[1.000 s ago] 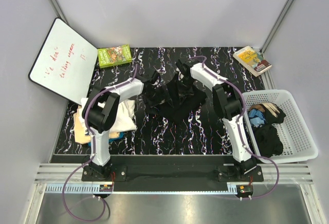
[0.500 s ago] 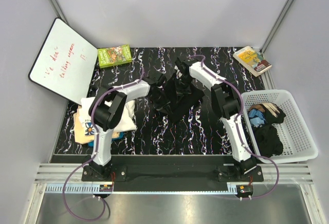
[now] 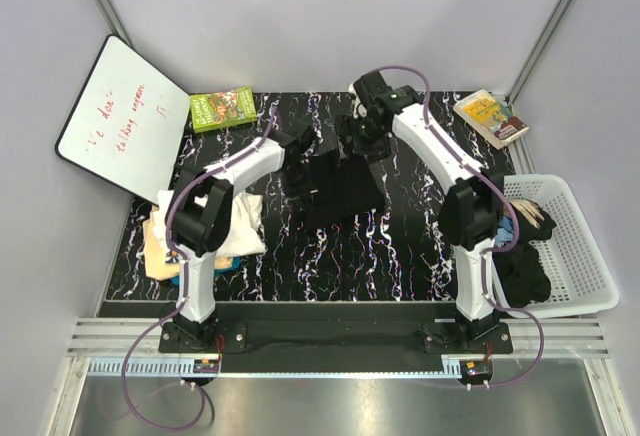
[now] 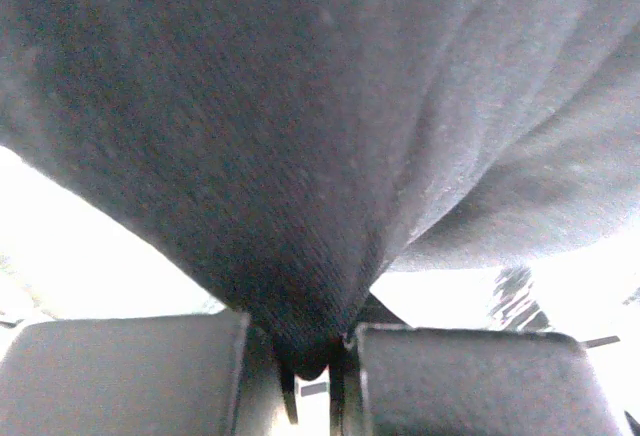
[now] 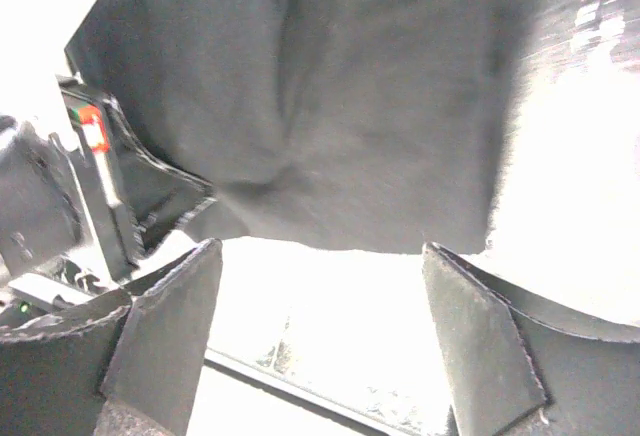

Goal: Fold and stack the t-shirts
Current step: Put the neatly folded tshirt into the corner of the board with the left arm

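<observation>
Black t-shirt (image 3: 335,191) apparently blocks left fingers (image 4: 120,376); basket (image 3: 585,256) rightward.

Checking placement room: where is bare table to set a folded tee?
Bare tabletop runs along the near edge, between the folded stack and the basket, in front of the black tee. Crowded: centre, around that tee.

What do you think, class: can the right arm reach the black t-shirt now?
Probably yes: the right gripper is open right beside the black t-shirt, nothing between; the left gripper grips it further left.
</observation>
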Available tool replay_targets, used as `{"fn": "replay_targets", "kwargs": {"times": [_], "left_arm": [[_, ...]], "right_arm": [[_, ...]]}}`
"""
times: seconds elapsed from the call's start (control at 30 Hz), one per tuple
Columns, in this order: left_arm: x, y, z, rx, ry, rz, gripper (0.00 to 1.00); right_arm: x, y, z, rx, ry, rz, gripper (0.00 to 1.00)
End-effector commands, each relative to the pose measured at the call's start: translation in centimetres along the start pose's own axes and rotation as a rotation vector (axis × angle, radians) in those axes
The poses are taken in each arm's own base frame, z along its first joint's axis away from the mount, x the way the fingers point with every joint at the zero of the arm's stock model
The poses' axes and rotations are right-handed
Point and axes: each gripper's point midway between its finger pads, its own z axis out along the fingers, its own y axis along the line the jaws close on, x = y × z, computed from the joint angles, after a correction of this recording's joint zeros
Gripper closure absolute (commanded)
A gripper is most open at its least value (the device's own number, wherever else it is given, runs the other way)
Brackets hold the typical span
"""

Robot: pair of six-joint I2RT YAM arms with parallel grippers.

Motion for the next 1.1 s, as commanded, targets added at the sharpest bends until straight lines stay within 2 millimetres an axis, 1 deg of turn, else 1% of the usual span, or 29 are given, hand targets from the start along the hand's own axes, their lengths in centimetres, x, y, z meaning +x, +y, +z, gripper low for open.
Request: {"fn": "replay_targets", "kwargs": {"times": [0.0,0.03,0.07,0.13,0.17,0.2,0.23,0.3,0.33,0.37,0.4,0.43,0.47,0.5,0.53,0.57,0.6,0.67,0.7,0.77,0.83,0.87,0.93,0.97,1.03,1.07], "left_arm": [[-1.0,2.0,-7.6,-0.072,-0.099,0.121,1.0],[-1.2,2.3,-8.5,-0.077,-0.105,0.119,1.0],[-0.5,2.9,-9.4,-0.095,-0.092,0.122,1.0],[0.0,3.9,-10.5,-0.116,-0.081,0.118,1.0],[0.8,4.5,-11.4,-0.128,-0.067,0.113,1.0],[1.0,5.0,-12.0,-0.132,-0.07,0.103,1.0],[1.7,5.7,-13.0,-0.141,-0.069,0.093,1.0],[2.2,6.8,-13.9,-0.147,-0.072,0.056,1.0],[2.7,7.3,-15.0,-0.138,-0.084,0.047,1.0],[3.0,7.8,-15.5,-0.136,-0.083,0.034,1.0],[3.2,8.9,-15.7,-0.146,-0.074,0.005,1.0],[3.8,9.6,-16.6,-0.149,-0.074,-0.005,1.0],[4.0,10.3,-16.9,-0.158,-0.07,-0.015,1.0],[4.0,11.8,-17.0,-0.188,-0.069,-0.03,1.0],[4.3,12.5,-17.5,-0.195,-0.077,-0.032,1.0],[4.4,13.2,-17.5,-0.209,-0.071,-0.038,1.0],[4.6,14.3,-17.6,-0.221,-0.057,-0.043,1.0],[5.0,15.2,-18.1,-0.23,-0.042,-0.054,0.98],[4.8,16.4,-18.3,-0.257,-0.048,-0.066,0.97],[4.8,17.2,-18.8,-0.26,-0.061,-0.08,0.93],[4.8,18.3,-19.1,-0.275,-0.075,-0.11,0.93],[5.2,19.2,-18.9,-0.301,-0.067,-0.126,0.93],[5.6,20.1,-19.0,-0.31,-0.079,-0.15,0.93],[6.3,20.9,-18.7,-0.328,-0.065,-0.183,0.93],[6.9,21.8,-19.0,-0.336,-0.1,-0.216,0.93],[7.4,22.7,-18.9,-0.356,-0.102,-0.257,0.94]], "right_arm": [[-2.0,-1.2,-3.7,0.071,-0.125,-0.032,0.12],[-2.0,-1.3,-3.6,0.07,-0.122,-0.029,0.12],[-1.8,-1.4,-3.4,0.071,-0.116,-0.029,0.12],[-1.5,-1.6,-3.2,0.071,-0.105,-0.028,0.11],[-1.2,-1.7,-2.9,0.073,-0.092,-0.024,0.12],[-1.0,-1.7,-2.7,0.07,-0.086,-0.025,0.12],[-0.8,-1.7,-2.6,0.064,-0.08,-0.02,0.11],[-0.3,-1.7,-2.2,0.058,-0.062,-0.019,0.11],[-0.1,-1.6,-2.0,0.052,-0.055,-0.016,0.12],[0.2,-1.7,-1.7,0.051,-0.044,-0.014,0.12],[0.4,-1.7,-1.6,0.047,-0.041,-0.013,0.12],[0.6,-1.5,-1.5,0.035,-0.033,-0.012,0.12],[0.9,-1.5,-1.3,0.032,-0.022,-0.011,0.12],[1.0,-1.5,-1.2,0.025,-0.02,-0.009,0.12],[1.3,-1.3,-1.1,0.013,-0.01,-0.01,0.12],[1.4,-1.3,-1.0,0.008,-0.005,-0.008,0.12],[1.6,-1.2,-0.9,0.003,0.001,-0.008,0.12],[1.8,-1.1,-0.8,-0.005,0.01,-0.009,0.12],[2.0,-1.1,-0.8,-0.005,0.014,-0.009,0.12],[2.1,-1.1,-0.8,-0.009,0.017,-0.012,0.11],[2.2,-1.1,-0.7,-0.01,0.021,-0.012,0.11],[2.2,-1.1,-0.8,-0.012,0.02,-0.013,0.11],[2.4,-1.0,-0.8,-0.018,0.026,-0.013,0.11],[2.4,-1.0,-0.8,-0.02,0.028,-0.012,0.11],[2.7,-0.9,-0.7,-0.027,0.038,-0.009,0.11],[2.8,-1.0,-0.5,-0.027,0.043,-0.008,0.11]]}}
